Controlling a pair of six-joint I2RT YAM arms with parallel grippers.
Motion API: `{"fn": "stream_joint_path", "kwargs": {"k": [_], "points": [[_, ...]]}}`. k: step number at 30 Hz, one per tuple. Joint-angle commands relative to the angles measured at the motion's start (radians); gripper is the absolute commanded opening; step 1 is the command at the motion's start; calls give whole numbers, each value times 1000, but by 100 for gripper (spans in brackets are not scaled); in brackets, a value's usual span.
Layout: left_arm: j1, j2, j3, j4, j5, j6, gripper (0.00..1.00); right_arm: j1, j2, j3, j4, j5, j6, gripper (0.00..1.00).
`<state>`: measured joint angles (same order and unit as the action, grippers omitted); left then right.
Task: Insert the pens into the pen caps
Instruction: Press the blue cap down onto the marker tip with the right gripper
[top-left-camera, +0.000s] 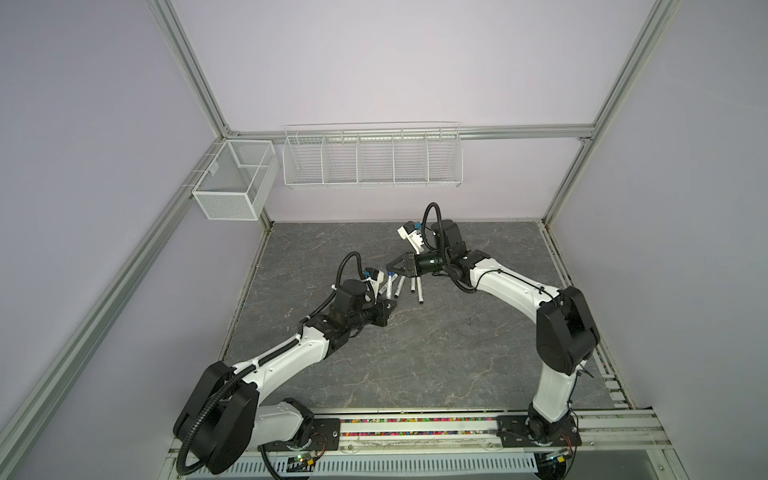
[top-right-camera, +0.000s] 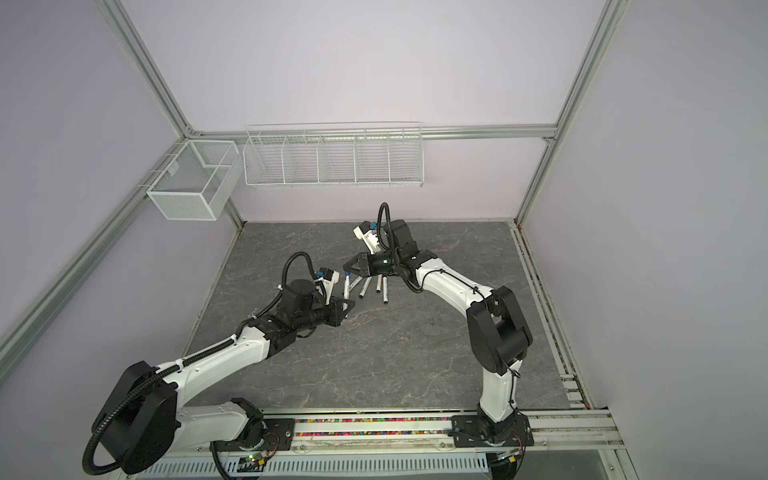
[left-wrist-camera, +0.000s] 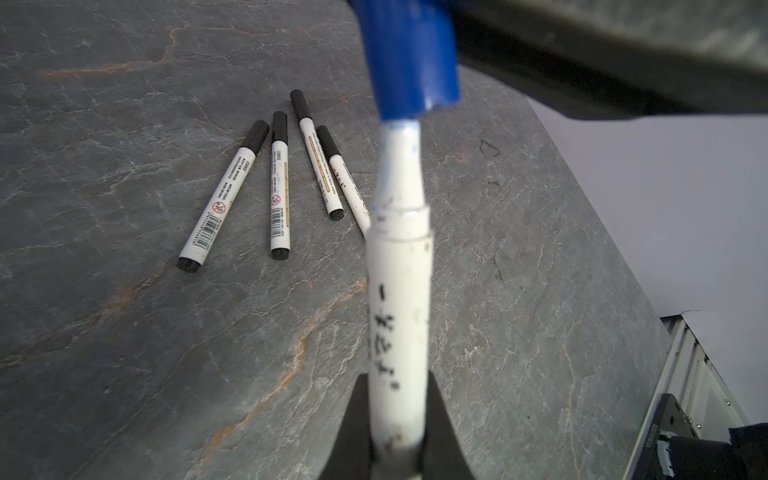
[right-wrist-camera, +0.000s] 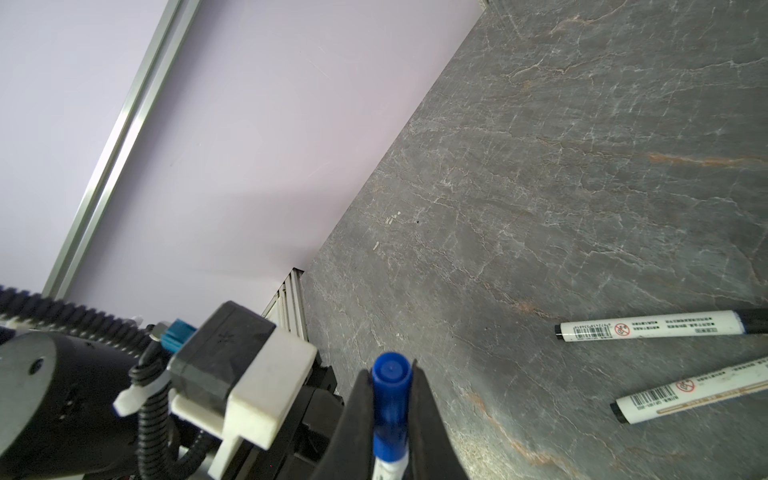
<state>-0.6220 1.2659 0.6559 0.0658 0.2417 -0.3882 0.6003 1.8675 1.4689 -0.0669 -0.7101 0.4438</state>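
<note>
Now clamped between left fingers (left-wrist-camera: 353, 419): blue pen (left-wrist-camera: 401, 291), above desk (left-wrist-camera: 124, 332). Clamped between right fingers (right-wrist-camera: 357, 415): blue cap (right-wrist-camera: 390, 374), over pen tip, neck exposed. Flat on desk nearby: four black-capped pens (left-wrist-camera: 279, 187).

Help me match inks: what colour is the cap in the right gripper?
The cap is blue, seen best in the right wrist view.

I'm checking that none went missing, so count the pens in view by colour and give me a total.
Black-capped pens: 4
Blue pen, its blue cap only partly on: 1
Total: 5
</note>
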Motion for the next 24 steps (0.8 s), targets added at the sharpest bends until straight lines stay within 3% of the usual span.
{"fn": "stream_joint_path", "kwargs": {"k": [1,13,24], "points": [[16,-11,37,87,-24,-17,0,22,18,8,-95,3,-31,12],[16,-1,51,82,-15,-12,0,29,5,1,-113,47,-48,11],[62,41,76,199,-18,-91,0,-4,-54,-103,63,-113,36,12]]}}
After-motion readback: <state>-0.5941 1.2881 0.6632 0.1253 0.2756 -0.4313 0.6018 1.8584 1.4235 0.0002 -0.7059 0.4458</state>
